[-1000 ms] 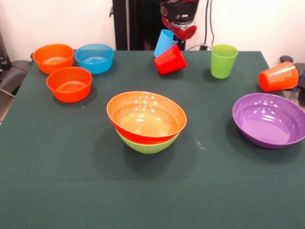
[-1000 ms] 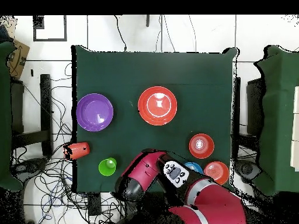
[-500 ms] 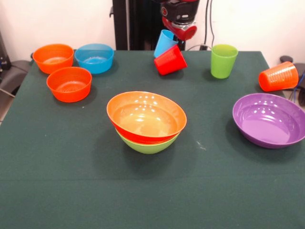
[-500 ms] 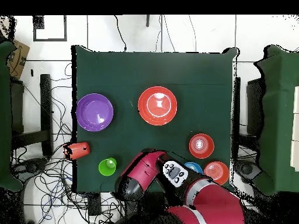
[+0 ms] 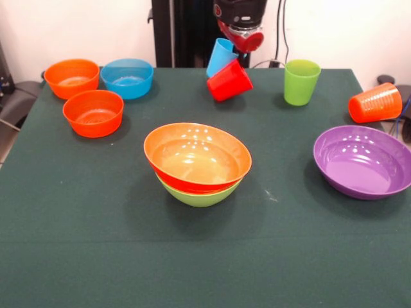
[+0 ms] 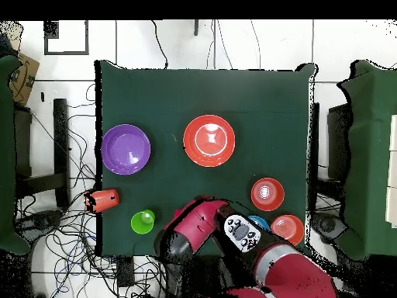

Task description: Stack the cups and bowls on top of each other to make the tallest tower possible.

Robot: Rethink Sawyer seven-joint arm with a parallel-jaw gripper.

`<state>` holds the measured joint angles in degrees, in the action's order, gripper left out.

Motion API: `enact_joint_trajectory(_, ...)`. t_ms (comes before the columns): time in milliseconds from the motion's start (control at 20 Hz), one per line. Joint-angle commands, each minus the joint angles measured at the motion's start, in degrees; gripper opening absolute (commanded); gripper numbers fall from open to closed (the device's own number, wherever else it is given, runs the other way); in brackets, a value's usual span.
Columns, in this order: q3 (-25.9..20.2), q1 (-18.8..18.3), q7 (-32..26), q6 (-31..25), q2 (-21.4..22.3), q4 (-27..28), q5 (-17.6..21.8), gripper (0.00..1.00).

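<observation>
A large orange-red bowl (image 5: 197,156) sits nested in a lime green bowl (image 5: 200,194) mid-table, forming the tower (image 6: 209,140). At the far edge a red cup (image 5: 228,80) lies tilted with a light blue cup (image 5: 221,56) leaning behind it. Just above them hangs my gripper (image 5: 243,38), its state unclear; the arm (image 6: 194,229) hides both cups from overhead. A lime green cup (image 5: 301,81) stands upright to their right. An orange cup (image 5: 375,102) lies on its side at the right edge. The purple bowl (image 5: 363,160) rests on the right.
Two small orange bowls (image 5: 72,77) (image 5: 94,112) and a small blue bowl (image 5: 127,77) cluster at the far left corner. Cables trail on the floor (image 6: 70,233) beside the table.
The arm's end has barely moved in the front view and its upper part has shifted a little overhead. The red and light blue cups have shifted slightly; the other cups and bowls have not moved.
</observation>
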<state>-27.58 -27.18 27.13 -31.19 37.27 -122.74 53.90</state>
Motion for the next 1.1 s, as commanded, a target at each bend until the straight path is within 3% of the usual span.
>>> enact_joint_trajectory(50, -3.0, -0.4, 9.4, 1.3, 6.3, -1.3, -5.5, 0.00)
enact_joint_trajectory(350, -4.4, -0.8, 7.7, -0.3, 10.4, -3.2, -10.1, 0.00)
enact_joint_trajectory(900, -8.1, -5.7, 3.4, -2.2, 15.3, -4.0, -17.7, 0.00)
enact_joint_trajectory(1100, -9.7, -7.9, 2.8, -5.2, 19.2, -3.8, -23.0, 0.00)
